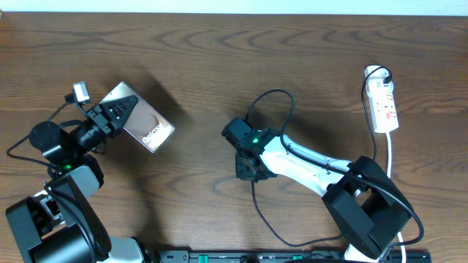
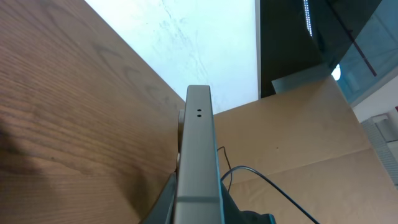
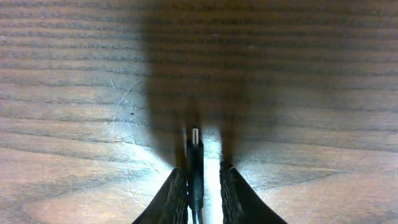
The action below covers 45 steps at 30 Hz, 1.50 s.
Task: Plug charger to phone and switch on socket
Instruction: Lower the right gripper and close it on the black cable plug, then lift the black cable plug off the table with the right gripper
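Clearly lettered "Galaxy", the phone (image 1: 146, 124) sits clamped in the left gripper (image 1: 115, 113); right gripper (image 3: 198, 186) is closing on the charger (image 3: 195, 155).

socket (image 1: 383, 104) switches too small to read; phone (image 1: 144, 123) partly hidden.

A lab-like room: wooden table (image 1: 292, 58), white wall, cardboard sheet (image 2: 298, 143) behind

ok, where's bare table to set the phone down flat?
Most open: the wood between the phone in the left end effector and the right end effector, which is closing on the charger. The far strip along the table edge is also bare. Crowded: the right side by the socket, its cord, and the cable loops near the right arm.
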Available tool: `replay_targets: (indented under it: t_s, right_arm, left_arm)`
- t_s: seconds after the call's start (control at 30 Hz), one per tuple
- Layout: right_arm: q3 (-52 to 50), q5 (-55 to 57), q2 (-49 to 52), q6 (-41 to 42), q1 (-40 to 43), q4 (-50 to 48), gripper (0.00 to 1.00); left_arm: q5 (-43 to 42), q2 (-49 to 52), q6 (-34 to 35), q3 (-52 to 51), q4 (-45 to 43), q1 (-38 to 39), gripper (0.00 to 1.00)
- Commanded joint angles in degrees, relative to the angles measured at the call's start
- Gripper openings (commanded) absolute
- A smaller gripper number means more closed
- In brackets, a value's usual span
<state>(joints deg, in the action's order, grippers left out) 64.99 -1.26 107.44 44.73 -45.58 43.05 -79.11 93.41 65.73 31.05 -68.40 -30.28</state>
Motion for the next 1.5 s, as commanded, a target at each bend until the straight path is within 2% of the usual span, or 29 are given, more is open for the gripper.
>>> replay_targets:
  t_s: [0.0,0.4,0.63,0.9,1.03,1.13,1.47]
  right_arm:
    - [1.0,1.0,0.9,0.3,-0.3,-0.2,0.15]
    - [1.0,1.6,0.9,1.1,-0.3,-0.4,0.02]
    - [1.0,1.0,0.9,1.1,-0.3,0.5,0.02]
    - [0.8,-1.2,0.9,2.0,-0.3,6.1,0.01]
    - [0.4,-2.3,1.0,2.5,-1.1,6.5,0.03]
    - [0.0,-2.3,1.0,2.6,-2.0,6.1,0.13]
    - [0.0,-2.2,1.9,2.9,-2.1,5.4,0.13]
  left_arm:
    - [0.3,-0.7,-0.8,0.2,-0.7,-0.3,0.07]
    - [0.3,-0.7,-0.8,0.2,-0.7,-0.3,0.07]
    - [-0.2,-0.7,-0.8,0.2,-0.7,-0.3,0.08]
    - [-0.4,-0.7,-0.8,0.2,-0.7,-0.3,0.08]
    - [-0.4,-0.7,-0.8,0.2,-0.7,-0.3,0.08]
    - [-0.4,-0.7,-0.8,0.2,-0.7,-0.3,0.08]
    - [-1.2,-0.7,-0.8,0.2,-0.7,-0.3,0.07]
